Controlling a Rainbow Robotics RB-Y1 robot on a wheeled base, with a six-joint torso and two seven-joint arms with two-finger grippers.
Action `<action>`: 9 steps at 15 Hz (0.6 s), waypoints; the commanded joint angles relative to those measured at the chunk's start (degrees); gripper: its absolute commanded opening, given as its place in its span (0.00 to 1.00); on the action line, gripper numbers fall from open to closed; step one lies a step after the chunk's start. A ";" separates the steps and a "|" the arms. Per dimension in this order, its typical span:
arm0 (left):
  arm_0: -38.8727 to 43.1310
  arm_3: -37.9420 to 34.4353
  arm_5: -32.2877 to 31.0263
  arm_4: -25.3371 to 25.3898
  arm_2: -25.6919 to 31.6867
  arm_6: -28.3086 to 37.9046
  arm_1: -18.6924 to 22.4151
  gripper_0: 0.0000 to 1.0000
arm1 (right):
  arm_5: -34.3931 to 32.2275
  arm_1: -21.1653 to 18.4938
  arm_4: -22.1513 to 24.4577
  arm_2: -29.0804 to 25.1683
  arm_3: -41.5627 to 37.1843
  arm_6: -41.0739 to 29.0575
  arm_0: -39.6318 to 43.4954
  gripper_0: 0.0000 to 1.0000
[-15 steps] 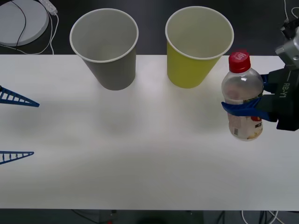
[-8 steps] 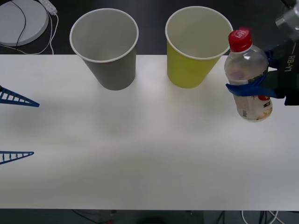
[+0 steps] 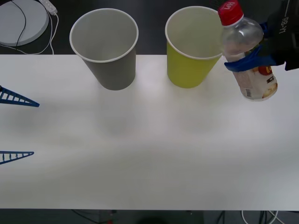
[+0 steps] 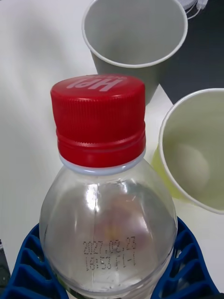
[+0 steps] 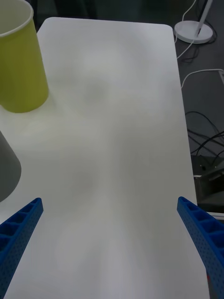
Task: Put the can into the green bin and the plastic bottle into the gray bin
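Note:
The plastic bottle [image 3: 247,51], clear with a red cap [image 4: 98,117], hangs in the air at the right, cap tilted toward the green bin [image 3: 194,51]. My right gripper [image 3: 250,63] is shut on its middle, blue fingers [image 4: 186,266] wrapping both sides. The bottle's cap is level with the green bin's rim, just right of it. The gray bin [image 3: 105,49] stands upright to the left of the green one; both look open and pale inside [image 4: 135,32]. My left gripper [image 3: 18,127] waits open at the table's left edge, fingers [image 5: 18,229] wide apart. The can is out of view.
A white round base [image 3: 18,21] with cables lies beyond the table's far left corner. The white table [image 3: 149,154] stretches bare in front of the bins. Off the table's end are a lamp base [image 5: 193,30] and floor cables.
The right gripper has carried the bottle, already in the air, a little further up and back, from beside the green bin's lower body to its rim, tilting it more. The left arm stayed still.

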 commanded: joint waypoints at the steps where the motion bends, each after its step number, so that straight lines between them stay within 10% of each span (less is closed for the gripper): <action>1: 0.00 0.00 0.00 0.00 0.00 0.00 0.00 1.00 | -0.96 0.07 0.60 7.42 2.50 -4.69 -8.69 0.00; 9: 0.00 0.00 0.00 0.00 0.00 0.00 0.00 1.00 | -1.04 5.52 1.56 24.73 17.88 -4.78 -28.03 0.00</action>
